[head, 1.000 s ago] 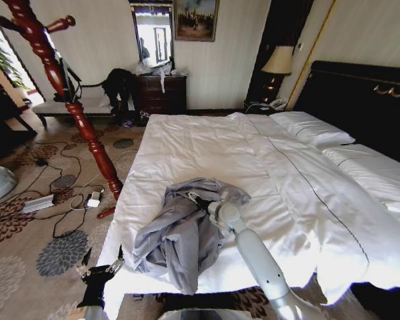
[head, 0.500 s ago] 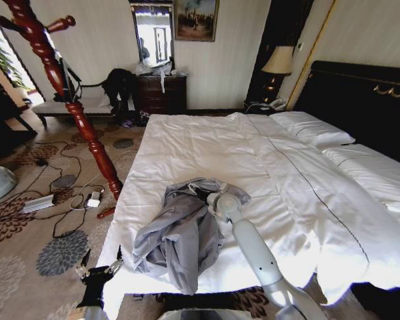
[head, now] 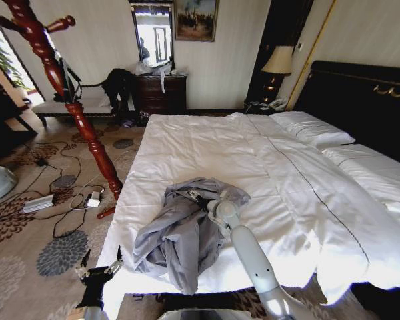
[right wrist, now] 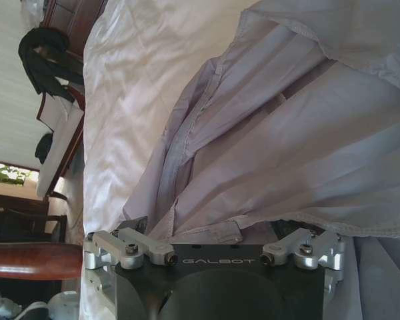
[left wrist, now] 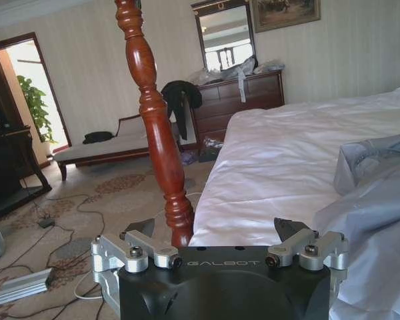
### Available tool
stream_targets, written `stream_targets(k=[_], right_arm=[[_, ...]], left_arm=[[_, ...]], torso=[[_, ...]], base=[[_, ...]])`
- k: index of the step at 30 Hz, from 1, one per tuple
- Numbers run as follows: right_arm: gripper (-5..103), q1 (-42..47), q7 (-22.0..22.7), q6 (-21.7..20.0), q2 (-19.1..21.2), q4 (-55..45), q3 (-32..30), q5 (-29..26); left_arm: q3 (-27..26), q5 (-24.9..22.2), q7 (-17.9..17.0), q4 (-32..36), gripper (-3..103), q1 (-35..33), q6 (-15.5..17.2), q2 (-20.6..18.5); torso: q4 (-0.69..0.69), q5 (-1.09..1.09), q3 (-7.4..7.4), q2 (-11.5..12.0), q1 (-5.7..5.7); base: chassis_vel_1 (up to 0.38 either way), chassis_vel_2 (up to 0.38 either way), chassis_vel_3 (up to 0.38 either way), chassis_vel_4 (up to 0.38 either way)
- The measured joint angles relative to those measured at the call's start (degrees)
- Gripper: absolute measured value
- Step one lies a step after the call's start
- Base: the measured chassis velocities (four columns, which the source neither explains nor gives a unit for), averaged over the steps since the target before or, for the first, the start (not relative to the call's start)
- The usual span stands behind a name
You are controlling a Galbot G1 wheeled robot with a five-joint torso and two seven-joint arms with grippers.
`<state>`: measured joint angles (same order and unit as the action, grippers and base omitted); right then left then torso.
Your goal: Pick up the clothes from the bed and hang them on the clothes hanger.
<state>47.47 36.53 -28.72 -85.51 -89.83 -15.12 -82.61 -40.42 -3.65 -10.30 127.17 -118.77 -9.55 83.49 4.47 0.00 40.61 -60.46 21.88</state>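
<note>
The clothes, a light grey jacket (head: 177, 233), lie crumpled on the bed (head: 207, 147) near its front left corner. My right gripper (head: 195, 197) rests on the jacket's far end. In the right wrist view, my right gripper (right wrist: 213, 227) is open, its jaws spread, with a seamed edge of the jacket (right wrist: 287, 133) lying between them. The clothes hanger, a red-brown turned wooden stand (head: 87, 127), rises from the carpet left of the bed. My left gripper (head: 97, 272) hangs low by the bed's front left corner. In the left wrist view, my left gripper (left wrist: 213, 230) is open and holds nothing.
Cables and a power strip (head: 40, 203) lie on the patterned carpet around the stand's base. A bench (head: 67, 107), a dark dresser (head: 161, 93) and a black garment (head: 119, 83) stand by the far wall. Pillows (head: 313, 130) and the dark headboard (head: 360, 93) are on the right.
My right wrist nudged slightly up the bed and came back over the jacket, and the forearm swung a little left. The jacket and my left arm stayed put.
</note>
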Motion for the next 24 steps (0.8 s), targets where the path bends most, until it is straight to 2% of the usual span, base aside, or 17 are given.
stream_targets(k=[7, 14, 15, 18, 21, 24], right_arm=[[100, -1.68, 0.10, 0.15, -3.25, 2.06, -0.41, 0.05], [101, -2.21, -0.02, 0.20, -4.70, 3.46, 0.09, 0.85], [96, -2.27, -0.07, 0.23, -4.83, 3.56, 0.08, 0.93], [91, -2.30, -0.09, 0.34, -4.93, 3.69, 0.05, 1.12], [75, -1.92, -0.44, 0.99, -4.87, 4.05, 0.06, 2.25], [70, -1.70, -0.65, 1.28, -4.86, 4.28, -0.09, 2.68]], left_arm=[[0.29, 0.26, 0.02, 0.05, 100, 0.41, 0.16, 0.08], [-0.28, -0.13, 0.02, 0.05, 100, 0.48, 0.16, 0.05], [-0.28, -0.14, 0.02, 0.05, 100, 0.50, 0.16, 0.05], [-0.25, -0.15, 0.02, 0.05, 100, 0.53, 0.16, 0.04], [-0.05, -0.16, 0.01, -0.01, 100, 0.62, 0.16, 0.04], [0.05, -0.15, 0.01, -0.05, 100, 0.64, 0.17, 0.04]], torso=[[-0.01, -0.01, 0.00, 0.00, 0.00], [-0.01, -0.01, 0.00, 0.00, 0.00], [-0.01, 0.00, 0.00, 0.00, 0.00], [-0.01, 0.00, 0.00, 0.00, 0.00], [0.00, 0.00, 0.00, 0.00, 0.00], [0.00, 0.00, 0.00, 0.00, 0.00]], base=[[0.000, 0.000, 0.000, 0.000], [0.000, 0.000, 0.000, 0.000], [0.000, 0.000, 0.000, 0.000], [0.000, 0.000, 0.000, 0.000], [0.000, 0.000, 0.000, 0.000], [0.000, 0.000, 0.000, 0.000]])
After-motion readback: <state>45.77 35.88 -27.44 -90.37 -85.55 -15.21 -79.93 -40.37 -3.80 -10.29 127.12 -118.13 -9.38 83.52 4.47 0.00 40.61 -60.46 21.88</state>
